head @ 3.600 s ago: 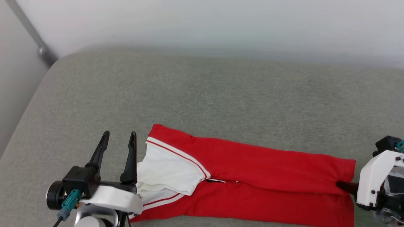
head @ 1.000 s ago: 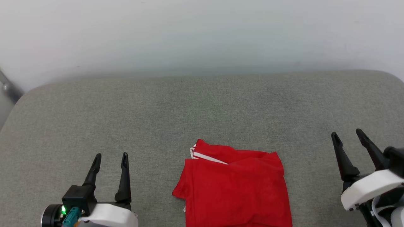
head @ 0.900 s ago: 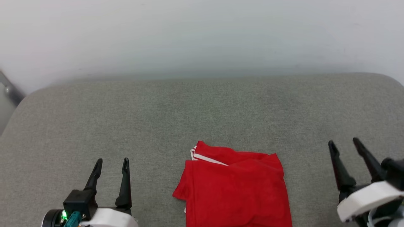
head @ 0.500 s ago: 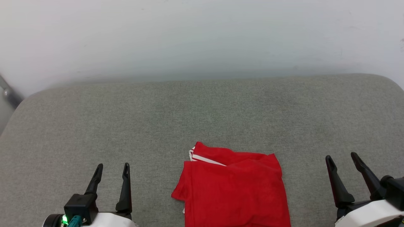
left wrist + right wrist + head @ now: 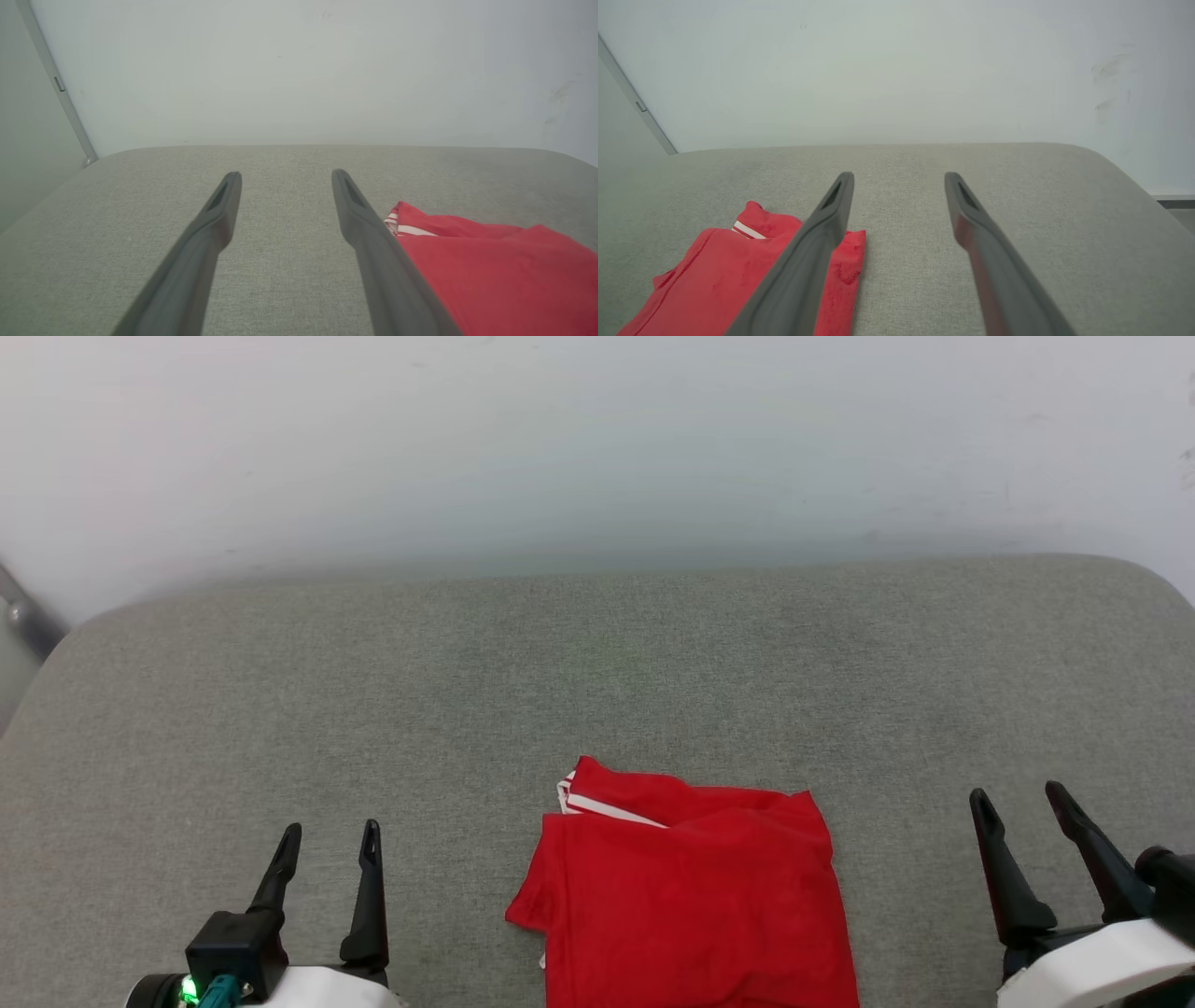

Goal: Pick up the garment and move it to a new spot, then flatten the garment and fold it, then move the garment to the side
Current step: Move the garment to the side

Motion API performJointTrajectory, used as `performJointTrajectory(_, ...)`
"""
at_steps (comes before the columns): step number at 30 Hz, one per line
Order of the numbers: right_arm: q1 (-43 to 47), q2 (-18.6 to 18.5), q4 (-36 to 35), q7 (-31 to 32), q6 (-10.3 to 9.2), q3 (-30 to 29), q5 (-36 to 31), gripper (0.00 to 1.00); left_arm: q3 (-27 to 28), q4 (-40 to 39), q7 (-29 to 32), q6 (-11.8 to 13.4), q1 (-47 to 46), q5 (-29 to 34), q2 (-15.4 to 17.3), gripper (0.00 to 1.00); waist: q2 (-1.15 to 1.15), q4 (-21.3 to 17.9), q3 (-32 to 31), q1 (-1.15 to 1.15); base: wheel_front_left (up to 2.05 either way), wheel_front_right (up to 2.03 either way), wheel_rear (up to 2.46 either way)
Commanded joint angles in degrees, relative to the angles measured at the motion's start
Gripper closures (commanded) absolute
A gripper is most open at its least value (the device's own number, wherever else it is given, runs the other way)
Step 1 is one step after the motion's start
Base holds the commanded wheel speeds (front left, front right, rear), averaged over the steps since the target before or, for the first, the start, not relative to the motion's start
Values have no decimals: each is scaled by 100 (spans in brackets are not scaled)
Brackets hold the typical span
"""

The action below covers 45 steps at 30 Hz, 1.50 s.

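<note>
The garment [image 5: 691, 905] lies folded into a red rectangle at the front middle of the grey surface [image 5: 560, 672], plain red side up, with a strip of red-striped white trim at its far left corner. Its letters and number are hidden. My left gripper [image 5: 331, 837] hovers open to the garment's left, nothing between its fingers. My right gripper [image 5: 1018, 800] stands open to the garment's right, also holding nothing. In the left wrist view the garment [image 5: 495, 270] lies right of my left gripper [image 5: 285, 176]. In the right wrist view the garment [image 5: 724, 275] lies left of my right gripper [image 5: 899, 177].
A pale wall [image 5: 597, 439] rises behind the grey padded surface. A grey metal bar [image 5: 23, 607] leans at the far left corner. The surface's rounded right corner [image 5: 1111, 163] drops off to the right. Bare grey padding stretches behind and beside the garment.
Earlier the garment lay as a long strip with my grippers at its ends; now it is folded into a compact rectangle. Over the last second both grippers drew back toward the frame's bottom.
</note>
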Motion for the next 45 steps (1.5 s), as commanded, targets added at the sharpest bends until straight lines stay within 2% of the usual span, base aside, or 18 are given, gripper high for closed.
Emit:
performJointTrajectory(1, 54, 52, 1, 112, -2, -108, 173, 0, 22, -32, -10, 41, 66, -14, -16, 0, 0, -5, 9, 0, 0, 0, 0)
performJointTrajectory(6, -115, -25, 373, 846, -2, -1064, 864, 0, 81, -85, -50, 82, 23, -33, -57, 0, 0, 81, 66, 0, 0, 0, 0)
performJointTrajectory(13, -301, -329, 1453, 2882, -1, -2321, 1945, 0, 85, -98, -127, 57, -92, 8, -221, 0, 0, 439, 153, 0, 0, 0, 0)
performJointTrajectory(17, -536, -96, 2305, 4316, -1, -2819, 2589, 0, 78, -54, -157, -4, -214, 45, -300, 0, 0, 662, 246, 0, 0, 0, 0)
performJointTrajectory(20, -814, 204, 2788, 5089, -1, -3115, 2960, 0, 124, 32, -169, -25, -230, 28, -377, 0, 0, 797, 282, 0, 0, 0, 0)
performJointTrajectory(26, -1479, 522, 3544, 5692, -1, -3224, 3730, 0, 198, 137, -191, -136, -320, 43, -419, 0, 0, 942, 348, 0, 0, 0, 0)
performJointTrajectory(28, -1617, 535, 3696, 5722, -2, -3190, 3875, 0, 205, 154, -192, -166, -337, 42, -422, 0, 0, 953, 370, 0, 0, 0, 0)
performJointTrajectory(33, -2132, 527, 4589, 5532, -2, -2645, 4697, 0, 192, 228, -198, -277, -499, 99, -435, 0, 0, 1031, 463, 0, 0, 0, 0)
performJointTrajectory(34, -2206, 529, 4723, 5487, -2, -2512, 4776, 40, 190, 239, -199, -296, -533, 113, -444, 0, 0, 1047, 480, 0, 0, 0, 0)
performJointTrajectory(35, -2269, 535, 4835, 5454, -2, -2379, 4839, 60, 179, 250, -200, -307, -558, 120, -455, 0, 0, 1066, 493, 0, 0, 0, 0)
performJointTrajectory(36, -2320, 545, 4977, 5317, -1, -2057, 4971, 100, 171, 295, -201, -345, -588, 157, -483, 0, 0, 1103, 501, 0, 0, 0, 0)
performJointTrajectory(41, -2276, 514, 4553, 5053, -1, -1689, 4814, 100, 229, 311, -202, -349, -522, 192, -512, 0, 0, 1060, 453, 0, 0, 0, 0)
performJointTrajectory(45, -2125, 225, 3879, 4741, -1, -1099, 4280, 100, 271, 304, -197, -384, -449, 227, -473, 0, 0, 882, 355, 0, 0, 0, 0)
